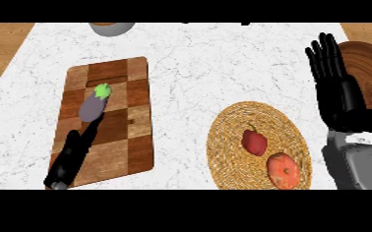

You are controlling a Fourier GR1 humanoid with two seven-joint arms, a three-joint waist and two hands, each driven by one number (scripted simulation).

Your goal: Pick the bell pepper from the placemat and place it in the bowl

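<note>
My right hand point(335, 86) hovers, fingers straight, holding nothing; the bell pepper point(254, 141) looks light, probably slick, so I'd grasp its body.

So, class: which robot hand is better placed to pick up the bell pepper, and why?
The right robot hand: it hangs open beside the placemat holding the bell pepper. The left robot hand lies over the cutting board.
</note>
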